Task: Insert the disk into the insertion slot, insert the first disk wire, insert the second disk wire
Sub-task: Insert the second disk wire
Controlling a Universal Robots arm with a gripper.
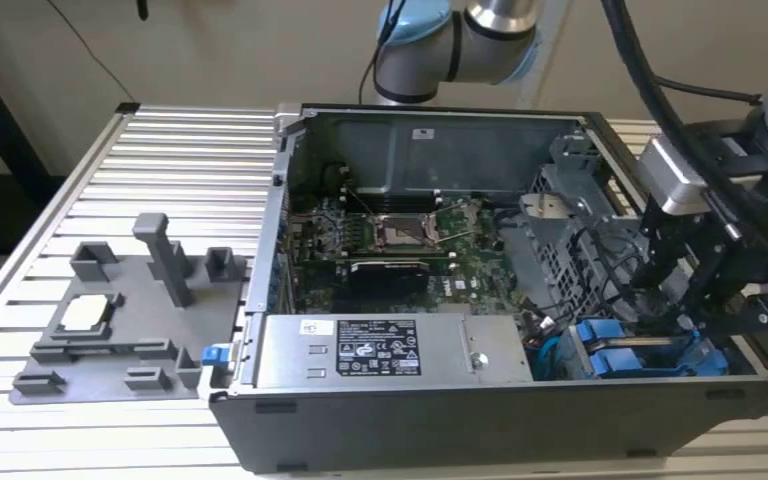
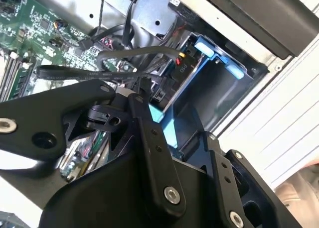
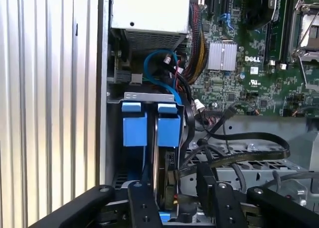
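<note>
The gripper (image 1: 671, 300) hangs inside the open computer case (image 1: 398, 440), low at the corner on the exterior view's right, directly above the drive bays. Its black fingers (image 3: 144, 203) reach down toward the blue carriers; they are partly open.

Just beneath the gripper sits the insertion slot (image 3: 149, 96), a grey sheet-metal cage with blue plastic tabs (image 1: 624, 360). The disk (image 3: 167, 168) is already inside this cage, standing on edge, with its dark side showing between the blue carrier walls. In the first wrist view two blue tabs (image 3: 134, 126) stand side by side at the cage's mouth, and the disk lies behind the one nearer the motherboard.

Flat black cables (image 3: 249, 143) loop across the metal bracket beside the cage, close to the gripper's fingers. A blue cable (image 3: 159, 73) curls above the cage toward the power supply (image 1: 377, 350), a grey labelled box set along the case's near wall. A bundle of coloured wires (image 3: 197, 44) runs from that box to the green motherboard (image 1: 384, 240), which fills the middle of the case.

The case rests on a ribbed metal table (image 1: 157, 160). On the table, to the exterior view's left and right beside the case, lies a grey plastic fixture (image 1: 117, 320) with upright posts.
</note>
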